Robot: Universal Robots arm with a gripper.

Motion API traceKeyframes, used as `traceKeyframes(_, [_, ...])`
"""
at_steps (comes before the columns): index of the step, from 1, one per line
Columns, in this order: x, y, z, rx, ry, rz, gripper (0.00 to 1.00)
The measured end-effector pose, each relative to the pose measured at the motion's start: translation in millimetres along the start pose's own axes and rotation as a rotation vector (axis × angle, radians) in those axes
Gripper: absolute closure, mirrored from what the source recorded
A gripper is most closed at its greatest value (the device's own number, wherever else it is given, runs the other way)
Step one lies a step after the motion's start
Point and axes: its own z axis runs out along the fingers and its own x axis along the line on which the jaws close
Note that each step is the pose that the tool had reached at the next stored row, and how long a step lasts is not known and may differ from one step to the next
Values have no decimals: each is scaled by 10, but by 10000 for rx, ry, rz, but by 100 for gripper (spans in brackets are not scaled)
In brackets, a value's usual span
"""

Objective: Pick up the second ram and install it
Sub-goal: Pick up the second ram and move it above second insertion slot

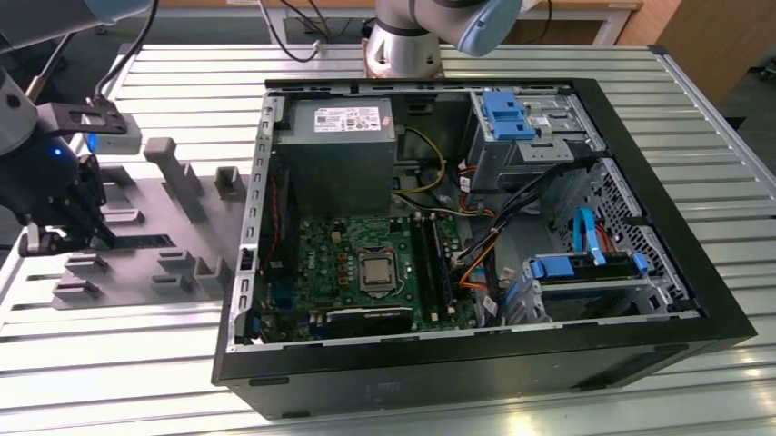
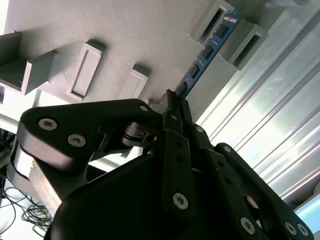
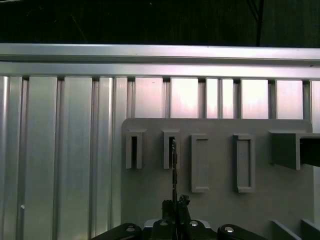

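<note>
Black riveted link-bars of the claw [image 2: 172,102] taper to a narrow tip in the second wrist view. There its fingers are clamped on the near end of the second ram [image 2: 207,50]. The stick is a blue board with a row of dark chips. It runs straight out from the claw's tip, and its far end lies between two slotted posts [image 2: 250,40] of the grey holder tray [image 2: 125,30].

In the first wrist view the claw [image 3: 175,212] grips the same stick [image 3: 174,172], seen edge-on as a thin dark line. The line reaches ahead of the claw to one of the tray's upright slotted blocks. I cannot tell whether the ram's lower edge sits in the holder or hangs just clear of it. More slotted blocks stand on both sides of the stick, near it but not touching it. The tray [image 3: 215,200] lies flat under the claw on a ribbed aluminium tabletop [image 3: 65,150], whose slats continue beyond the tray.

In the exterior view the claw [image 1: 61,238] hangs low over the tray [image 1: 182,213]. Well apart from it, toward the exterior view's right, lies an open black computer case [image 1: 485,363]. Inside the case, the green motherboard [image 1: 327,254] and the grey power-supply box [image 1: 333,154] are on the side nearer the claw, and the blue drive brackets [image 1: 503,113] are on the far side.
</note>
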Motion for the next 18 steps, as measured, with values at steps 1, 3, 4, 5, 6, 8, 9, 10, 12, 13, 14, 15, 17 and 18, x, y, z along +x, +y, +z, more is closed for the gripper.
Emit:
traceKeyframes(1, [0,0,-3,0,0,0,86])
traceKeyframes(3, [0,0,-10,-1,0,0,86])
traceKeyframes(4, [0,0,-14,0,0,-1,86])
traceKeyframes(5, [0,0,-16,0,0,0,86])
traceKeyframes(6, [0,0,-19,0,0,0,86])
traceKeyframes(8, [0,0,-24,0,0,0,86])
traceKeyframes(9, [0,0,-26,0,0,0,86])
traceKeyframes(10, [-1,0,-28,1,0,0,86])
traceKeyframes(12, [-1,0,-33,0,0,-1,86])
traceKeyframes(13, [-1,0,-36,-1,0,0,86])
traceKeyframes(14, [-1,1,-38,-1,0,0,86])
traceKeyframes(15, [-1,0,-40,0,0,0,86])
traceKeyframes(17, [-1,1,-45,0,0,0,86])
traceKeyframes(18, [-1,1,-47,0,0,0,86])
